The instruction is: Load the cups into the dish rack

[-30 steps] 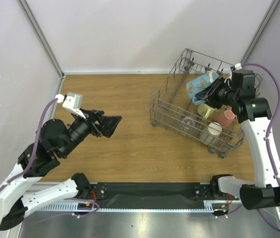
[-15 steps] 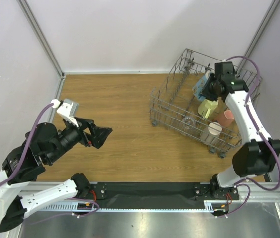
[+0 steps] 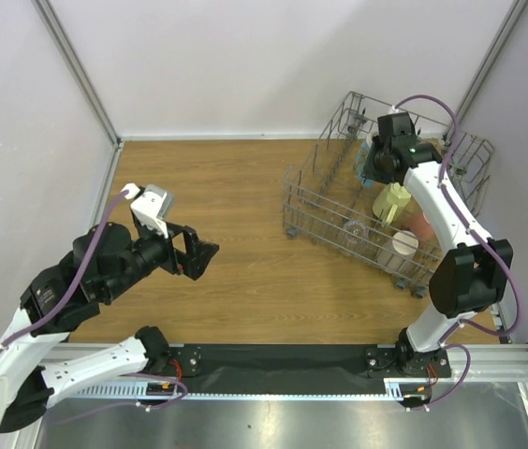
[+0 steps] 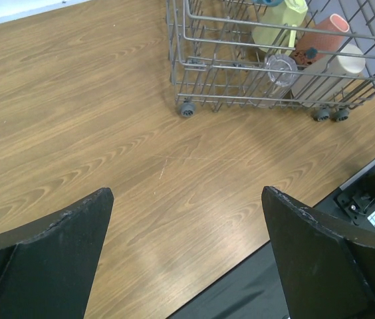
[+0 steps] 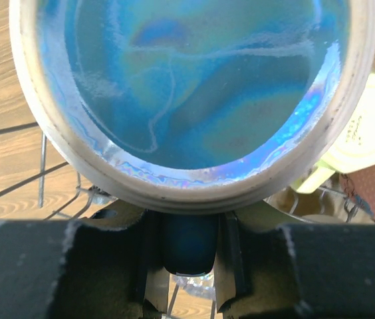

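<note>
The wooden table (image 3: pixel 236 187) carried the grey wire dish rack (image 3: pixel 323 208) on its far right side, and my left hand (image 4: pixel 186 192) hung wide open above the wood, well apart from the rack. My right hand (image 3: pixel 375 162) was over the far part of the rack, closed narrowly on the handle of the blue mug (image 5: pixel 194 86), whose base faced my wrist. Inside the rack lay the pale yellow mug (image 3: pixel 390 201), the salmon-pink mug (image 3: pixel 422 223) and the beige cup (image 3: pixel 403 245) close together, with the small clear glass (image 3: pixel 356 229) near them.
</note>
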You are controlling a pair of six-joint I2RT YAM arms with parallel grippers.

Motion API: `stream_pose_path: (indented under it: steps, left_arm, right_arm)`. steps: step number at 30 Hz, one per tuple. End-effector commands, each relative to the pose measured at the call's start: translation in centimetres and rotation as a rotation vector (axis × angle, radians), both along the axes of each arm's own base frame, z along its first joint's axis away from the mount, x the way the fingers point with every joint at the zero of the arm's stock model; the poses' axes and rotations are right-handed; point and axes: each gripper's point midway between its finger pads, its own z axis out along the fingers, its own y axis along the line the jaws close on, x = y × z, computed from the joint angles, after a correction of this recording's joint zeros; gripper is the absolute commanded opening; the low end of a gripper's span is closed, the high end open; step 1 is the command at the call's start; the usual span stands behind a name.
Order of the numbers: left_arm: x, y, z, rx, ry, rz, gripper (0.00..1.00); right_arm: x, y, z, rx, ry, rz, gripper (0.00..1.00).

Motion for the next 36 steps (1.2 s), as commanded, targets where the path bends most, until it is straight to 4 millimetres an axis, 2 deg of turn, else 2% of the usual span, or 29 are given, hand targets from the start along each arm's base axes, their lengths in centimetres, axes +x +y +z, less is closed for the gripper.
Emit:
stream_pose_path:
  steps: [1,5,14,26,36]
  left_arm:
    - [0.1,0.2,1.9,-0.028,-0.039,-0.001,1.0]
    - [0.1,-0.4,2.9,-0.068,-0.049,-0.011,1.0]
    - [0.7,-1.1,3.1,-0.058,-0.028,-0.005,1.0]
    - [1.5,-2.2,4.0,-0.056,-0.03,-0.015,1.0]
    - [1.1,-2.0,4.1,-0.067,-0.016,-0.02,1.0]
  right_arm:
    - [3.3,-0.2,4.2,-0.034,-0.194,-0.011,0.0]
    - [3.6,-0.2,3.4,-0.065,-0.187,-0.005,0.0]
    - [4.2,-0.1,1.8,-0.089,-0.158,0.013,0.0]
    - [3.2,0.2,-0.2,-0.057,-0.115,0.018,0.0]
    - [2.9,0.1,-3.2,-0.069,-0.068,0.02,0.0]
